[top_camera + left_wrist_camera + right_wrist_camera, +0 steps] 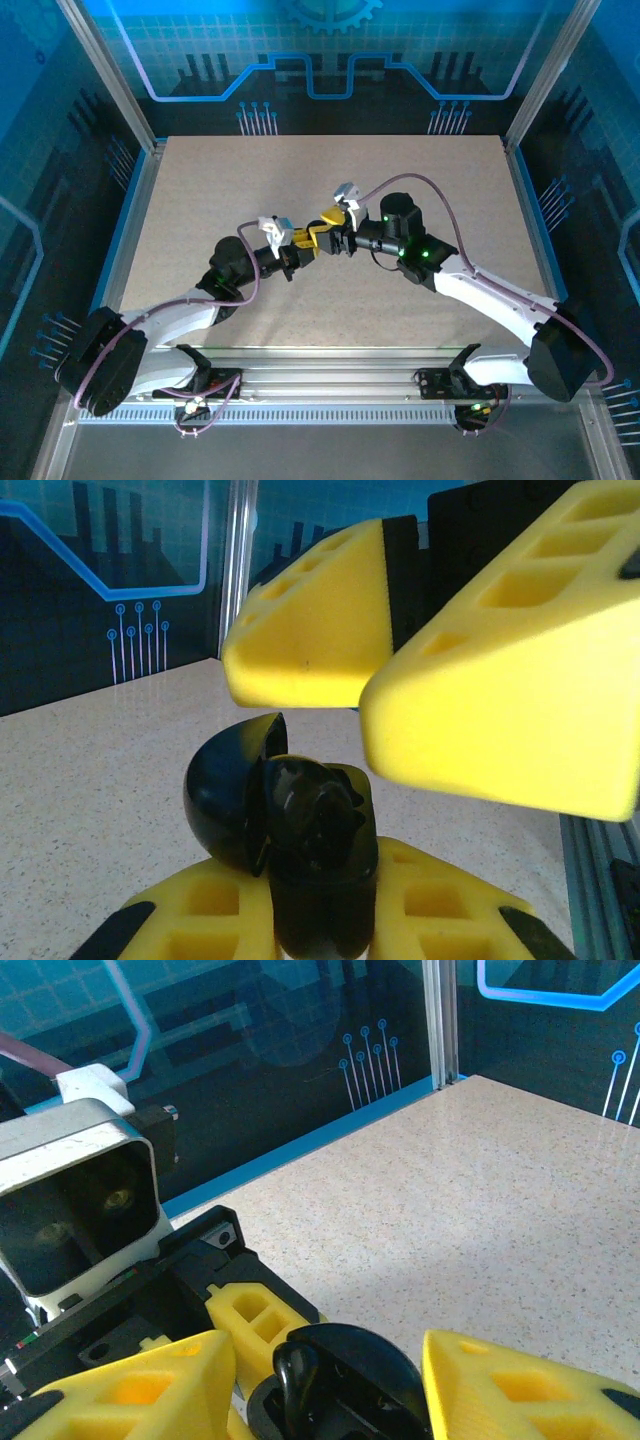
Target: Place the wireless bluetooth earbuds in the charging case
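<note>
1. Table: pale speckled top, with blue-lit walls behind it.
2. Left arm: white and black. It reaches from the lower left of the overhead frame toward the centre.
3. Left gripper: just left of centre in the overhead frame, with yellow fingers. In its own wrist view the fingers lie along the bottom edge, clenched on either side of the charging case.
4. Charging case: black, rounded and upright, at lower centre of the left wrist view. It is gripped at its base. Its lid is hinged open and tipped to the left.
5. Earbuds: cannot be made out for certain. Glossy dark lumps sit in the case's open top, too black to tell apart.
6. Right gripper: just right of centre in the overhead frame, tip to tip with the left gripper. It is released, fingers spread. In the left wrist view its two yellow wedges fill the upper right, just above the case. In its own view they flank the case at the bottom corners.
7. Left wrist camera: a grey housing at mid-left of the right wrist view.
8. Right arm: runs from centre to the lower right of the overhead frame and shows green lights.
</note>
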Robot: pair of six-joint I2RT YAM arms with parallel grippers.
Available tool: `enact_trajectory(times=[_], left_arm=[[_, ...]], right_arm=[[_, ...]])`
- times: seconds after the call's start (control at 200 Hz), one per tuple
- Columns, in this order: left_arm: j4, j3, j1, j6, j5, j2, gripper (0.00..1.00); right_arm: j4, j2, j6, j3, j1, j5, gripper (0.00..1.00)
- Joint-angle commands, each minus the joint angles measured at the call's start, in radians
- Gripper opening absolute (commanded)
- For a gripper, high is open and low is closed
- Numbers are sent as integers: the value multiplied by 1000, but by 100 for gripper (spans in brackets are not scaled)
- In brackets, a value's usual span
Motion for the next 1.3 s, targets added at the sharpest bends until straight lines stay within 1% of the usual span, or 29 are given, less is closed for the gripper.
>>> enact_trajectory(times=[0.0,0.09,0.385,0.505,0.57,0.695,0.956,1.016,1.076,1.131,1.181,1.246,1.296], left_arm=[[-2,-1,-4,40,-22,-42,5],[-34,-20,0,74,-48,-72,4],[-153,-39,12,203,-52,-146,5],[-210,-40,14,264,-76,-163,5],[-213,-39,15,268,-77,-163,5],[-206,-35,15,257,-69,-159,5],[-201,-29,15,242,-68,-166,5],[-218,-24,15,234,-93,-168,5],[-248,-19,19,219,-148,-169,5],[-254,-27,32,201,-170,-175,5],[-261,-33,53,154,-228,-183,4],[-319,-33,95,88,-312,-203,4],[-362,-42,123,60,-344,-231,4]], right_arm=[[22,-37,18,4,-20,-2,53],[23,-48,42,5,-43,-28,53],[3,-35,78,25,-67,-68,53],[4,-18,71,40,-69,-127,53],[-24,-6,45,58,-55,-148,53],[-88,13,2,90,-26,-125,53],[-95,37,-3,96,-19,-90,53],[-88,39,24,91,-28,-50,53],[-102,51,75,100,-51,-8,53],[-160,81,100,139,-70,9,52],[-229,123,98,187,-72,28,52],[-298,189,106,244,-71,41,51],[-339,243,105,287,-72,45,50]])
